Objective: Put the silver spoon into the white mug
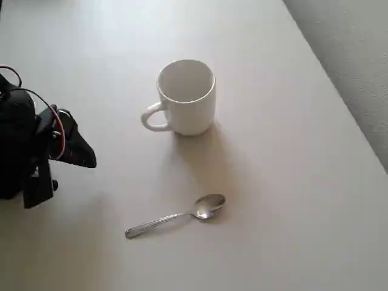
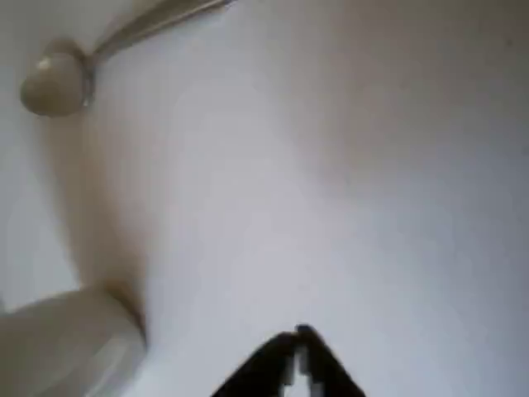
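Observation:
The white mug [image 1: 187, 97] stands upright in the middle of the table in the overhead view, handle pointing left, nothing inside. The silver spoon [image 1: 179, 214] lies flat in front of it, bowl to the right and handle running down-left. My black gripper [image 1: 85, 159] sits at the left edge, well apart from both, its tips together. In the wrist view the gripper [image 2: 299, 343] shows at the bottom with its fingers closed and nothing between them. There the spoon [image 2: 58, 83] lies at the top left, and part of the mug [image 2: 66, 347] fills the bottom left corner.
The pale table [image 1: 285, 182] ends along a diagonal right edge, with grey floor [image 1: 357, 60] beyond it. The arm's black body and wires [image 1: 18, 145] occupy the left edge.

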Available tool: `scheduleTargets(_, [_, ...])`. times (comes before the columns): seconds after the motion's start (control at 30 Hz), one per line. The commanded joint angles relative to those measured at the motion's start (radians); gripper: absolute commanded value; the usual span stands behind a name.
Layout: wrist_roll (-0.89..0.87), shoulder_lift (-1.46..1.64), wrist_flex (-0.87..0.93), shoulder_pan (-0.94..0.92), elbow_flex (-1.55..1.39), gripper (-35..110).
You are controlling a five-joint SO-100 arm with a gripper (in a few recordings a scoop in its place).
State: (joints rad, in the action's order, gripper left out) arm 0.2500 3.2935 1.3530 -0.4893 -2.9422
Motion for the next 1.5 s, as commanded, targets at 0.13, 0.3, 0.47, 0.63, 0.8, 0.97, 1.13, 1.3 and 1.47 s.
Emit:
scheduleTargets(0.13, [-0.003, 0.000, 0.002, -0.002, -0.009, -2])
scheduleTargets(0.3, [-0.003, 0.000, 0.002, -0.002, -0.009, -2])
scheduleTargets(0.47, [-0.003, 0.000, 0.002, -0.002, -0.009, -2])
scheduleTargets(0.63, [-0.003, 0.000, 0.002, -0.002, -0.009, -2])
scheduleTargets(0.8, [-0.003, 0.000, 0.002, -0.002, -0.009, -2])
scheduleTargets(0.97, [0.035, 0.000, 0.002, 0.048, -0.011, -2])
scheduleTargets(1.13, [0.037, 0.000, 0.002, 0.048, -0.011, -2])
scheduleTargets(1.3, [0.037, 0.000, 0.002, 0.048, -0.011, -2])
scheduleTargets(1.47, [0.028, 0.000, 0.002, 0.034, -0.011, -2])
